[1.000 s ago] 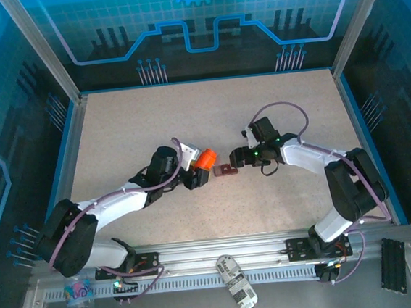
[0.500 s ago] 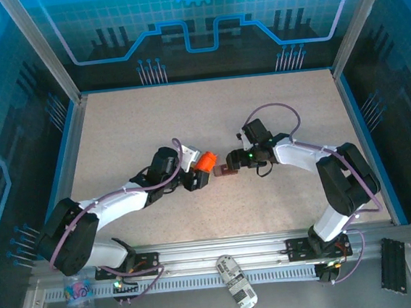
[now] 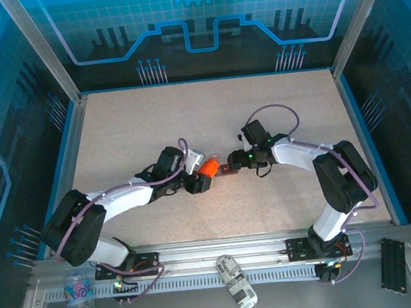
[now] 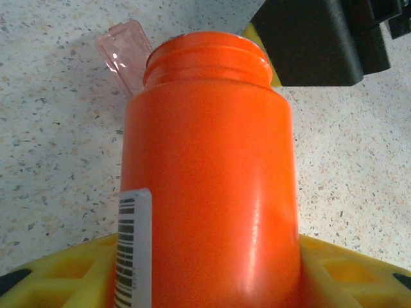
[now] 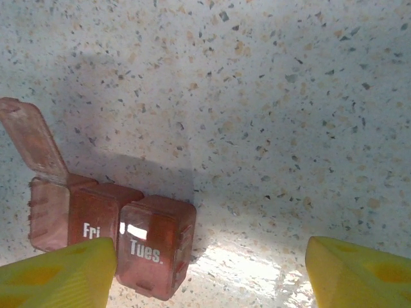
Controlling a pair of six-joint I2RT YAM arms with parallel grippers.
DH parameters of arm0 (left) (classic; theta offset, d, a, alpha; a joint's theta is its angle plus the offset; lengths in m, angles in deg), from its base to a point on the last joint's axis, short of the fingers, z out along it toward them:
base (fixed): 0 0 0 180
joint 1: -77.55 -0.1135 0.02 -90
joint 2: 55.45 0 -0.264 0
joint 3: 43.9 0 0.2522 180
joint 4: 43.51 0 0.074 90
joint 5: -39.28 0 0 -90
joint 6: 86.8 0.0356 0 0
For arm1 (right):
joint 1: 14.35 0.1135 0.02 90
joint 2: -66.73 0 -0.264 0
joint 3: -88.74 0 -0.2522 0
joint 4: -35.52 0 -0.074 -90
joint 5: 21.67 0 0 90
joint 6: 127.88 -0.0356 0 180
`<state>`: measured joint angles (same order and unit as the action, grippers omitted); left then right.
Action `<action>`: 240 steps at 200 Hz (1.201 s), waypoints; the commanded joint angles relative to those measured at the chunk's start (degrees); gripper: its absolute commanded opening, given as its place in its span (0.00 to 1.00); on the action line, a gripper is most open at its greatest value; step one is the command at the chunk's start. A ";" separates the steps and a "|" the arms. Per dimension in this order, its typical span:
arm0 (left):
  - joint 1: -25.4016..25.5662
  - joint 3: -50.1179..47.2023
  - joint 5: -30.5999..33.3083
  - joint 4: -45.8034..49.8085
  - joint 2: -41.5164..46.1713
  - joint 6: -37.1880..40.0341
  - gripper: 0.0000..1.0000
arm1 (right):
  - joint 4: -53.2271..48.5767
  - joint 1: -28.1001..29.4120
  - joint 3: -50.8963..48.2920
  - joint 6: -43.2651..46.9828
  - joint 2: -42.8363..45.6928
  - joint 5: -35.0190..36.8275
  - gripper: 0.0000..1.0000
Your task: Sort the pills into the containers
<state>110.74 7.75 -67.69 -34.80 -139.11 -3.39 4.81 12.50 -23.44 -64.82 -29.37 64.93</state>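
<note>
We work at the pill box [image 5: 122, 244]
Our left hand [image 3: 199, 176] grips the orange bottle [image 4: 209, 179]; our right hand [image 5: 209, 273] stands wide open by the box.

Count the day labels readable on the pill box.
2. "Fri" is on one cell of the pill box, "Tues." on the cell to its right. Hidden faces may carry more.

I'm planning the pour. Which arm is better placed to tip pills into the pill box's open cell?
Left. The left end effector grips the uncapped orange bottle, neck pointing at the raised lid. The right end effector is open and empty beside the pill box.
</note>
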 commanded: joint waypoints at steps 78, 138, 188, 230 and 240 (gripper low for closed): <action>1.42 7.35 -0.02 8.49 -4.38 1.60 0.00 | 2.31 0.07 -0.43 -2.55 -2.03 -0.34 0.78; 2.51 11.34 2.56 14.90 -6.40 3.73 0.00 | 2.51 -0.04 -0.76 -3.02 -2.33 -0.29 0.78; 3.41 14.20 5.48 19.77 -7.92 5.01 0.00 | 2.67 -0.13 -1.06 -3.38 -2.38 -0.29 0.78; 3.63 16.41 7.28 23.08 -8.90 5.41 0.00 | 2.63 -0.22 -1.12 -3.91 -2.77 -0.29 0.78; 3.61 16.81 7.58 23.75 -8.97 5.58 0.00 | 2.62 -0.22 -1.09 -4.03 -2.76 -0.34 0.78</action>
<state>113.95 21.96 -61.55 -14.41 -147.39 0.61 7.04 12.48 -23.94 -67.88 -31.22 64.88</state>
